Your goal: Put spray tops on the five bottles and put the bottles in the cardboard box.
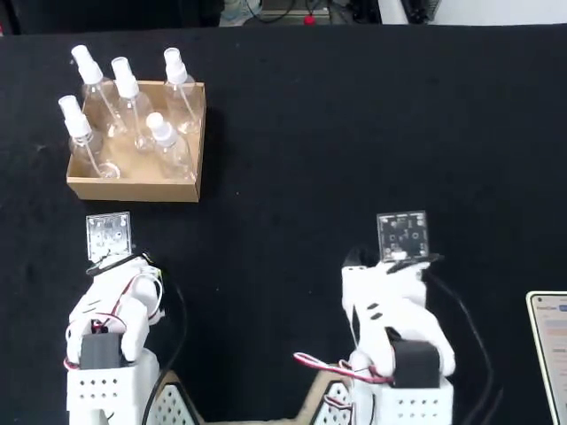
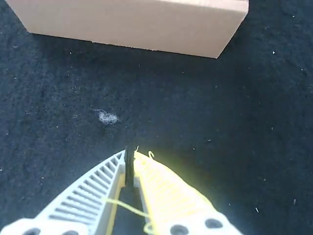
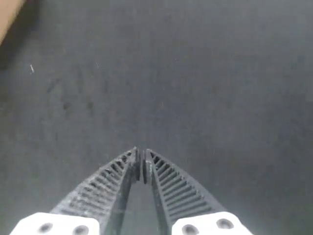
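Bottles (image 1: 133,111), five of them, stand inside the cardboard box (image 1: 133,189) at the far left of the table, well apart from both grippers. Each is a clear plastic cylinder with a thin dip tube showing through its wall, and each carries one of the white spray tops (image 1: 124,78). The box is shallow, open-topped and plain brown, with flat matte sides and sharp corners.

In the left wrist view the left gripper (image 2: 130,164) hangs just above the black cloth (image 2: 234,147). Its fingers are pressed together at the tips with nothing between them. One finger is pale grey and the other yellowish, and both are ribbed wedges narrowing to a point. The box's near wall (image 2: 132,24) lies ahead of those tips across a strip of bare cloth, and a small tuft of lint (image 2: 107,117) sits between the two.

In the right wrist view the right gripper (image 3: 142,164) also has its dark, ribbed fingers drawn together, with a hairline slit between them and nothing in it. It hangs over the fuzzy, speckled cloth far from the box.
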Action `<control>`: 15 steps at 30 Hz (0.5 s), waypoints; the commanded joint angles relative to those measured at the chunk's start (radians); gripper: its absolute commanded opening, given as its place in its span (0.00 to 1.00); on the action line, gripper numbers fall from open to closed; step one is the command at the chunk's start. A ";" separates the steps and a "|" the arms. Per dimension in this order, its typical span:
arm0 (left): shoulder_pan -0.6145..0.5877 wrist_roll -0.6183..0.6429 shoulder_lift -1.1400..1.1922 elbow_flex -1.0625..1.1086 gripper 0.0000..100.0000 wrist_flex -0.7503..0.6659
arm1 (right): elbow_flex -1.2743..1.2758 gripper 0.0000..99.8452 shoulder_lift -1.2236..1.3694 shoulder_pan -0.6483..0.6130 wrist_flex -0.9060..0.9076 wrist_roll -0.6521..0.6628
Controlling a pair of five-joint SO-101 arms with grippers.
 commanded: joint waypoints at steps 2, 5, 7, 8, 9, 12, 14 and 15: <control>0.002 -0.002 -0.012 0.018 0.03 0.006 | 0.102 0.02 -0.096 0.021 -0.054 -0.005; 0.002 -0.002 -0.012 0.018 0.03 0.006 | 0.154 0.02 -0.096 0.021 -0.063 -0.009; 0.002 -0.002 -0.012 0.018 0.03 0.006 | 0.186 0.02 -0.096 0.021 -0.061 -0.009; 0.002 -0.002 -0.012 0.018 0.03 0.006 | 0.200 0.02 -0.094 0.023 -0.052 -0.009; 0.002 -0.002 -0.012 0.018 0.03 0.006 | 0.200 0.01 -0.094 0.021 -0.041 -0.009; 0.004 -0.002 -0.012 0.018 0.03 0.006 | 0.199 0.01 -0.094 0.021 0.020 -0.009; 0.002 -0.002 -0.012 0.018 0.03 0.006 | 0.199 0.01 -0.096 0.021 0.029 -0.003; 0.004 -0.002 -0.012 0.018 0.03 0.006 | 0.199 0.01 -0.096 0.021 0.029 -0.003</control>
